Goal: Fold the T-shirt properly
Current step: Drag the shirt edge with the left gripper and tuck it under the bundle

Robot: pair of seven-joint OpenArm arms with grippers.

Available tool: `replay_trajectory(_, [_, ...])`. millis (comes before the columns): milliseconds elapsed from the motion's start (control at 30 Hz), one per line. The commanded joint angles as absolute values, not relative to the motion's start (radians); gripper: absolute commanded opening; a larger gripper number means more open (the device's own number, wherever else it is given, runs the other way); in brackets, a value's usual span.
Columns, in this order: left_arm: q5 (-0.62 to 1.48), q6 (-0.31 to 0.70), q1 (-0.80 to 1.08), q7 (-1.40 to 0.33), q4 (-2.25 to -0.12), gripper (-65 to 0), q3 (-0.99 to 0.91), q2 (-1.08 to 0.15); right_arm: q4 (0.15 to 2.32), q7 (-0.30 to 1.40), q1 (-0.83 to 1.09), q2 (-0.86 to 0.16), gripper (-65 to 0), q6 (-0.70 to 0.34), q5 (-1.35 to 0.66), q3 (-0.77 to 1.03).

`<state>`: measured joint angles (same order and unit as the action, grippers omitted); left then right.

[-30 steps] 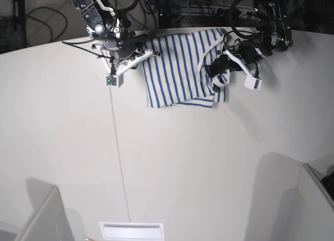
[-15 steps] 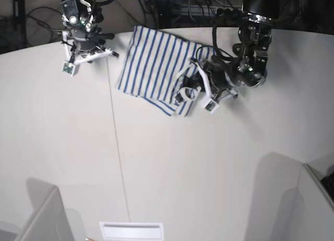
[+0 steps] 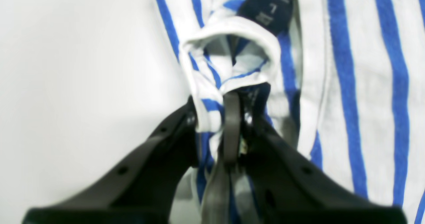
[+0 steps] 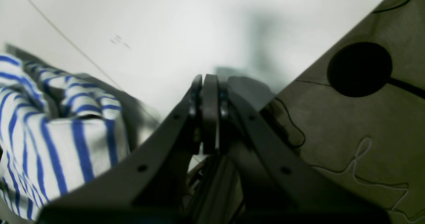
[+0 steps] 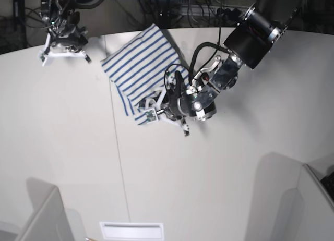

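Observation:
The T-shirt (image 5: 138,69), white with thin blue stripes, lies bunched at the back middle of the white table (image 5: 209,173). My left gripper (image 5: 154,109) is at the shirt's near corner. In the left wrist view this gripper (image 3: 232,99) is shut on a fold of the T-shirt (image 3: 358,84) at the white ribbed neck, just below the dark label (image 3: 269,4). My right gripper (image 5: 67,45) hangs at the table's far left edge, apart from the cloth. Its fingers (image 4: 206,84) are shut on nothing, with the T-shirt (image 4: 49,134) off to the right of them.
A thin seam (image 5: 118,147) runs down the table. Grey dividers stand at the front left (image 5: 44,215) and front right (image 5: 308,199), with a white slot (image 5: 131,230) at the front edge. Beyond the table edge lies dark floor with cables (image 4: 348,134).
My left arm has swept left and forward with the neck end pinched, dragging and turning the shirt. My right gripper has drawn away from the cloth to the far left edge, still shut.

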<state>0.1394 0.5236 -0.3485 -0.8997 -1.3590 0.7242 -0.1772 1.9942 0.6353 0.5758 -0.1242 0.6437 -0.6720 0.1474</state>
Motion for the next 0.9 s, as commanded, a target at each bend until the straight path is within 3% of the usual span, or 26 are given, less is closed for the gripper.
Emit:
replay_trajectory(0, [0.082, 0.527, -0.372, -0.94, -1.319, -65.0, 0.763, -0.186, 2.009, 0.628, 0.579, -0.11, -65.0, 0.641, -0.656, 0.165])
replay_trajectory(333, [0.081, 0.545, -0.567, -0.711, -1.21, -65.0, 1.069, -0.189, 2.009, 0.628, 0.588, 0.005, -65.0, 0.641, -0.516, 0.211])
replay_trajectory(667, [0.074, 0.547, -0.654, -0.47, -1.122, -65.0, 1.233, -0.205, 2.009, 0.628, 0.607, 0.007, -65.0, 0.641, -0.515, 0.206])
replay_trajectory(867, [-0.035, 0.568, -0.677, -0.297, -1.023, -65.0, 1.299, -0.194, 2.009, 0.628, 0.604, 0.007, -65.0, 0.641, -0.515, 0.203])
